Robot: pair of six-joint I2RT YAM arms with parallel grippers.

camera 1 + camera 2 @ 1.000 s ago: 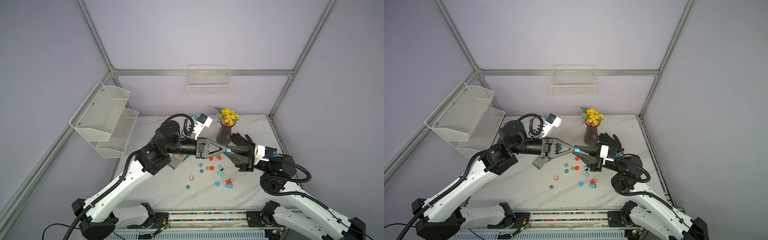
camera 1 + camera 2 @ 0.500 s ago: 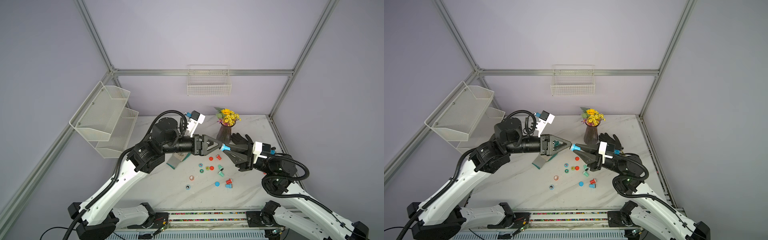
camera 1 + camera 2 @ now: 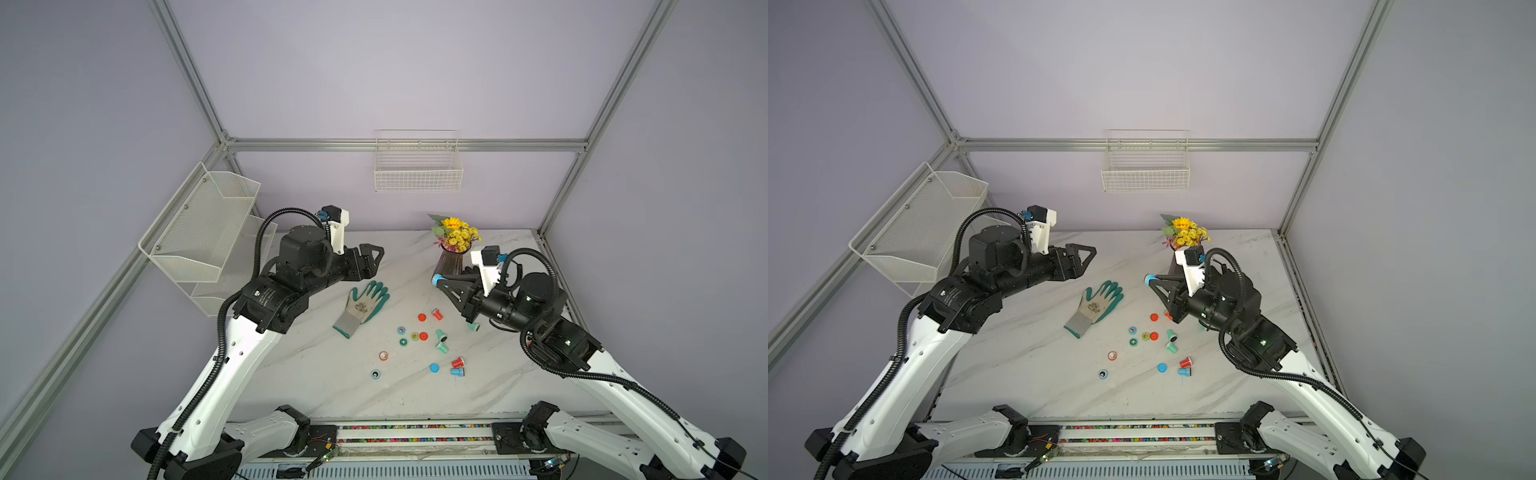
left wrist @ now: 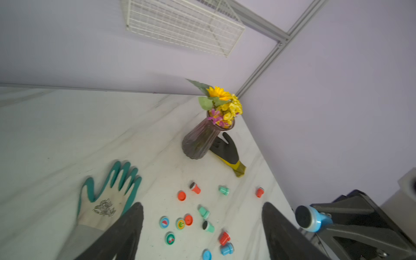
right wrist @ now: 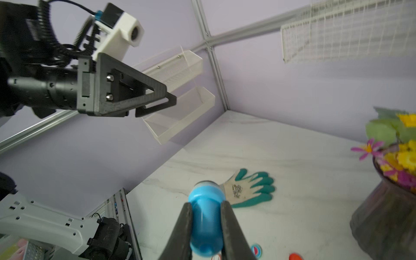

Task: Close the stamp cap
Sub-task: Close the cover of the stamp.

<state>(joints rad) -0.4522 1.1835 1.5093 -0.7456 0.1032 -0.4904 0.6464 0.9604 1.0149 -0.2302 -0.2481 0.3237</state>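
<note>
A blue stamp (image 5: pixel 206 216) is clamped between the fingers of the right gripper (image 3: pixel 440 282) and held in the air above the marble table (image 3: pixel 324 386). Its wide end (image 4: pixel 302 217) is turned toward the other arm, seemingly so a cap can be pressed on from that side. Whether the cap is fully seated cannot be told. The left gripper (image 3: pixel 374 257) is spread wide and empty, well apart from the stamp, with its arm raised and stretched roughly level. Loose stamps and caps (image 3: pixel 422 336) are scattered on the table beside a green glove (image 3: pixel 363 305)
</note>
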